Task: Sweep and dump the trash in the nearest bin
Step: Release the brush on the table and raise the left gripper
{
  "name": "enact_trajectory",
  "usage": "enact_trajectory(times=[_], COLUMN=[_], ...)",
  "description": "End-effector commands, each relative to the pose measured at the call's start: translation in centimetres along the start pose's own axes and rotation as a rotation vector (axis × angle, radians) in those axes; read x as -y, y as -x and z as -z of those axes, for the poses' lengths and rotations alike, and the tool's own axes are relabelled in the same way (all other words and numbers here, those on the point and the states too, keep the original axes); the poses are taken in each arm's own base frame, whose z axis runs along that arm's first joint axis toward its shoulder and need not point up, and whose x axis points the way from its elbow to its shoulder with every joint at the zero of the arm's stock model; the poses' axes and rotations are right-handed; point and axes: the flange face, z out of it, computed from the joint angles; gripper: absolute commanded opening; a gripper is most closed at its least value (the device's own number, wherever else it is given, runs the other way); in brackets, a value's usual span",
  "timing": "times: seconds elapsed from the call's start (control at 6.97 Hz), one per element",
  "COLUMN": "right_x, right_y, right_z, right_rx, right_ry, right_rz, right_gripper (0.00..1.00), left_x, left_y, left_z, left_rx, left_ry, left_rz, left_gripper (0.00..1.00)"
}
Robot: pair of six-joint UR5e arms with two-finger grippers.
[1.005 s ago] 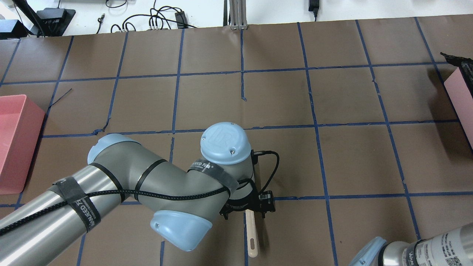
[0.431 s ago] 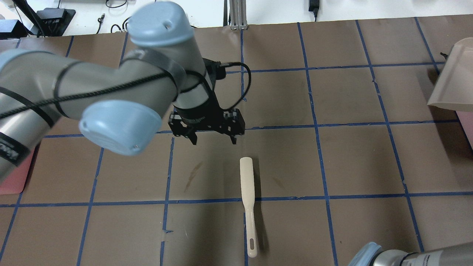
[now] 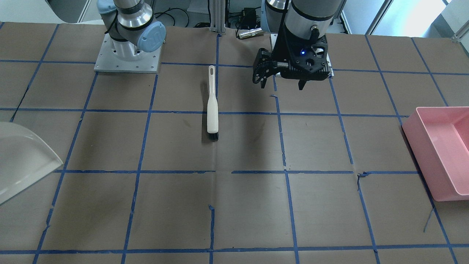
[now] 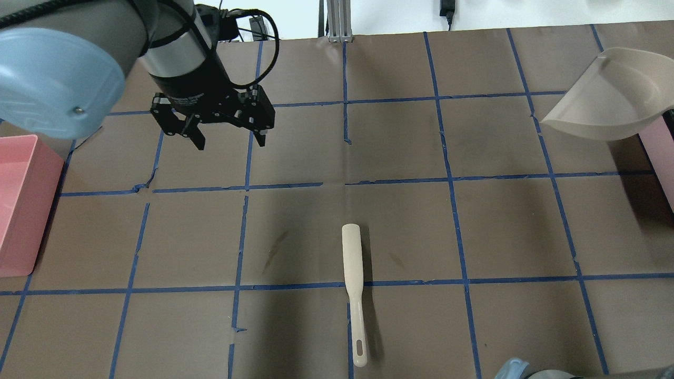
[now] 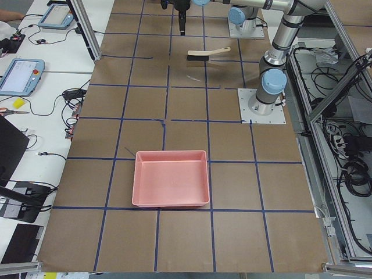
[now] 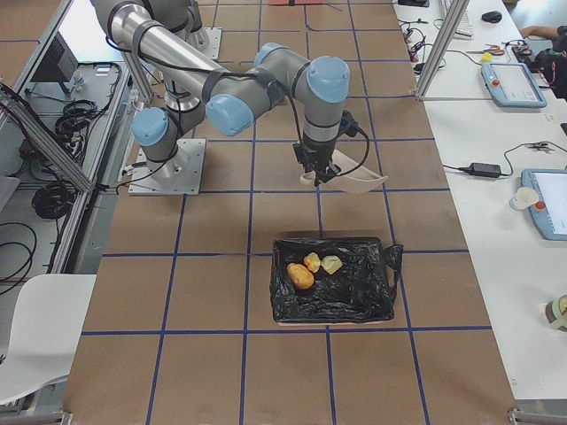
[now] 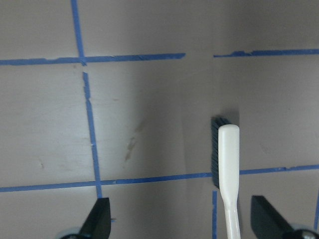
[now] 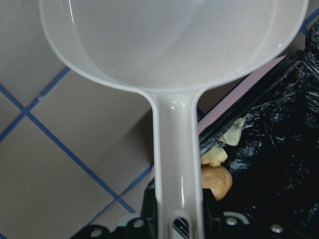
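The three trash scraps [image 6: 301, 276] lay together inside the black-lined bin [image 6: 376, 283] at the table's right end. Just beside it, the right gripper [image 8: 178, 216] was clamped on the handle of the white dustpan [image 8: 169, 45]. The left gripper [image 4: 230, 142] hung above the table, jaws spread wide, gripping nothing, well apart from the brush [image 4: 352, 263] lying flat. A pink bin [image 3: 425, 161] sat at the left end.
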Motion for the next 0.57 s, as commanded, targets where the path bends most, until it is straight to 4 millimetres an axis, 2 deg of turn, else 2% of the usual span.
enact_trajectory(times=[0.0, 0.14, 0.43], right_x=[10.1, 14.7, 23.0], right_y=[5.0, 7.8, 13.8], right_z=[-1.7, -2.3, -4.1], right_rx=[0.02, -0.002, -0.01], right_ry=[-0.004, -0.012, -0.03], right_rz=[-0.119, -0.136, -0.335], right_gripper=[0.0, 0.0, 0.0], left_x=[-0.1, -0.2, -0.4], left_y=[5.0, 6.3, 7.2], left_z=[1.8, 1.9, 2.0], left_rx=[0.051, 0.052, 0.058], left_ry=[-0.012, -0.008, -0.004], left_rz=[0.001, 0.008, -0.005], left_gripper=[1.0, 1.0, 1.0])
